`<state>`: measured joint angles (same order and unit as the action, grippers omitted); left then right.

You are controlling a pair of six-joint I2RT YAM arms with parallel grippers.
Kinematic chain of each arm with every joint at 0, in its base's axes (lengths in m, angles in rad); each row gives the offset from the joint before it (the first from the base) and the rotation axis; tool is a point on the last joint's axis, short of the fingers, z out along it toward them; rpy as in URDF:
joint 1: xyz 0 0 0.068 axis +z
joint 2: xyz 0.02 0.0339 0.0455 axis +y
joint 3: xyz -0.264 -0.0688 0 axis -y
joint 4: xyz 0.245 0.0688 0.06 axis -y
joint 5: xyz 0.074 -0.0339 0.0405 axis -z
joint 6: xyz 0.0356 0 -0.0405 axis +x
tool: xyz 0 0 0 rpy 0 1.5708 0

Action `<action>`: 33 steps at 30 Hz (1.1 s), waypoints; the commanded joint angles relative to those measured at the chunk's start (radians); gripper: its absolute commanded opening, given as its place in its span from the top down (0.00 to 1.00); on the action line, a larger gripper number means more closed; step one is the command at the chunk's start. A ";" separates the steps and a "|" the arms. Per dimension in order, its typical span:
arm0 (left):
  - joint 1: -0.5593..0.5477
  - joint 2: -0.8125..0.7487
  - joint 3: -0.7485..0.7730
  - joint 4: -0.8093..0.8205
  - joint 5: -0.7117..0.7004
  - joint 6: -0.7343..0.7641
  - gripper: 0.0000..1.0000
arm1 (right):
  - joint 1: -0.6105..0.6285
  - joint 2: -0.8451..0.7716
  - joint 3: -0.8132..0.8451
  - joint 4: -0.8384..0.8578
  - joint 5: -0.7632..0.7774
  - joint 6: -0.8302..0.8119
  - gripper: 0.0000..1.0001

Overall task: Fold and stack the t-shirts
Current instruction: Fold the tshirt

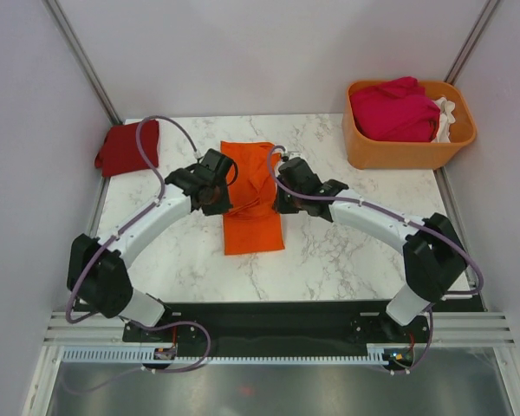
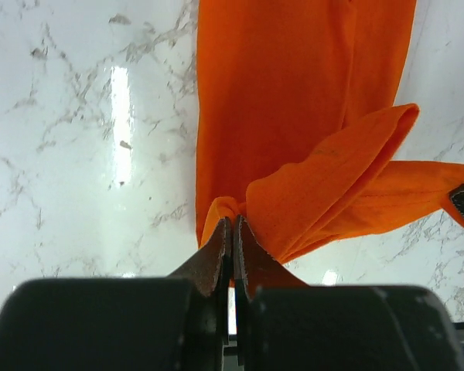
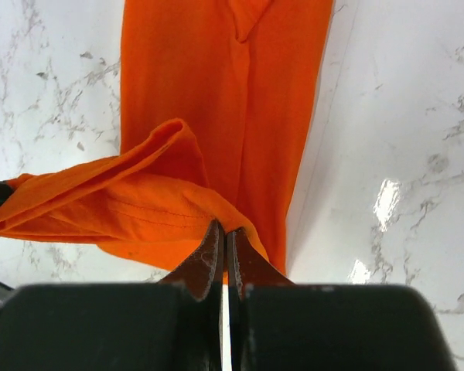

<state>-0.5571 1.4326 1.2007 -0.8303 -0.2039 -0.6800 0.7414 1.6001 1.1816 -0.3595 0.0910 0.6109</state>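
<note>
Marble table [image 1: 347, 251]: glossy and probably slick, so cloth likely slides across it easily.
Orange t-shirt [image 1: 253, 230]: lies at the table's middle as a long narrow strip running near to far, with its middle pinched up into a ridge. It looks light and limp with no stiffness, and would sag wherever it is unsupported, so edges and corners are the sensible places to hold it.
Orange basket [image 1: 399, 154]: far right, rigid, holding the crumpled magenta t-shirt [image 1: 394, 111] and white t-shirt [image 1: 446, 111].
Dark red t-shirt [image 1: 126, 149]: far left corner, a compact folded bundle with a cable [image 1: 145, 143] crossing it.
Left gripper [image 2: 232, 226]: jaws closed tight on the bunched left edge of the orange cloth.
Right gripper [image 3: 223, 230]: jaws pressed together on the right edge, with a fold draping off to the left.
Hidden: from above, the grippers' own bodies cover the pinch points. The white shirt is mostly buried. How many layers each grip holds cannot be told.
</note>
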 commanded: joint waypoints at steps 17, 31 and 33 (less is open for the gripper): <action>0.249 0.589 0.477 0.088 0.164 0.217 0.37 | -0.217 0.510 0.453 -0.028 -0.137 -0.060 0.10; 0.258 0.257 0.243 0.051 0.119 0.198 0.15 | -0.238 0.137 0.104 0.035 -0.254 -0.074 0.07; 0.232 0.175 0.081 0.083 0.123 0.163 0.16 | -0.217 0.100 -0.014 0.080 -0.302 -0.054 0.08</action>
<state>-0.3000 1.7206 1.4269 -0.7616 -0.0772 -0.4828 0.4942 1.7500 1.2987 -0.3695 -0.0814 0.5308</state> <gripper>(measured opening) 0.848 0.925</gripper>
